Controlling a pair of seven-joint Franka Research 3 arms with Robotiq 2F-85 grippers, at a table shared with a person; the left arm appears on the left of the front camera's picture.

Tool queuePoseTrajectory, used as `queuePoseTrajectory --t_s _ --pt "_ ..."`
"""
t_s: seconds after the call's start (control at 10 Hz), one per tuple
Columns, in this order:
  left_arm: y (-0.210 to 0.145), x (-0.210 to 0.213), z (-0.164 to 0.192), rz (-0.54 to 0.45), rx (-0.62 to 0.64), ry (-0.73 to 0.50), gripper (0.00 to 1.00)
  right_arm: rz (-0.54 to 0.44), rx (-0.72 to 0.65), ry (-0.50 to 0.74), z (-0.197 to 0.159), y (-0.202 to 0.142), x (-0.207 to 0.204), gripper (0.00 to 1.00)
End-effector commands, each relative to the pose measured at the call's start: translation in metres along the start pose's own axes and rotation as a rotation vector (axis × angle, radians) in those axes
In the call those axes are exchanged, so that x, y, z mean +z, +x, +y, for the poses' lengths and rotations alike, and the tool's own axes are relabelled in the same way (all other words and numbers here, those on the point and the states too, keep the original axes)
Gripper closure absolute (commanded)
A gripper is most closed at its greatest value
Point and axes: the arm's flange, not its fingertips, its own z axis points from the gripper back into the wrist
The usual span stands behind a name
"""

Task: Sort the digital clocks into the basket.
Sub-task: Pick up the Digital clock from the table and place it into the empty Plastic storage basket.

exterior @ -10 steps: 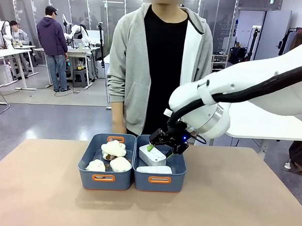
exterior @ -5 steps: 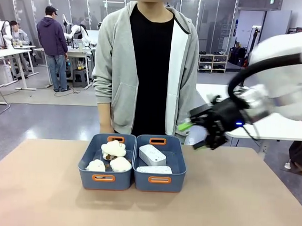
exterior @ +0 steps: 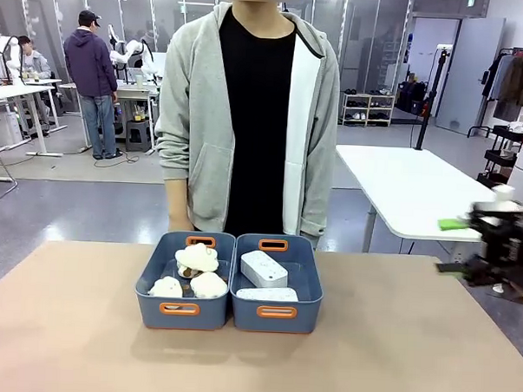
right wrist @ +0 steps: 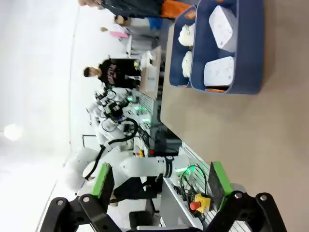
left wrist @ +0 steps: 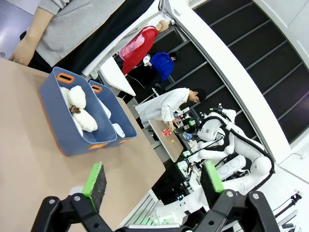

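We see two blue bins side by side on the table (exterior: 82, 327), touching each other, in front of the person (exterior: 247, 117). The right one is the basket (exterior: 276, 314); it has orange rims around the handle slots at both ends. Inside it lie both clocks (exterior: 263, 268). The far clock leans tilted, with its broad face up, and the near clock (exterior: 267, 293) lies flat against the front wall. They are white rounded blocks, and the face shows fine speckles in the right wrist view (right wrist: 223, 26). The left bin (exterior: 180, 310) holds three fluffy white toys (exterior: 197, 258).

The right gripper (exterior: 476, 249) is at the right edge of the front view, well apart from the basket, blurred, with its green pads spread wide and nothing between them. In the left wrist view the left gripper (left wrist: 152, 186) is also wide, with empty space between its pads, and the bins show far off on the table.
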Motion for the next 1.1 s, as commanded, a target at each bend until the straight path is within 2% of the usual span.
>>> queuePoseTrajectory --t_s 0.0,0.2,0.3,0.4,1.0 --pt "0.001 0.0 -0.003 -0.005 -0.011 -0.015 0.0 -0.063 0.05 0.069 -0.027 -0.02 0.039 0.0" --pt "0.001 0.0 -0.003 -0.005 -0.011 -0.015 0.0 -0.096 0.012 0.092 -0.047 -0.016 0.048 0.0" --pt "0.001 0.0 -0.003 -0.005 -0.011 -0.015 0.0 -0.092 -0.076 0.023 -0.058 0.006 0.024 0.0" --pt "0.001 0.0 -0.003 -0.005 -0.011 -0.015 0.0 -0.111 0.008 0.078 -0.04 -0.027 0.06 0.0" --pt "0.001 0.0 -0.003 -0.005 -0.011 -0.015 0.0 -0.111 0.008 0.078 -0.04 -0.027 0.06 0.0"
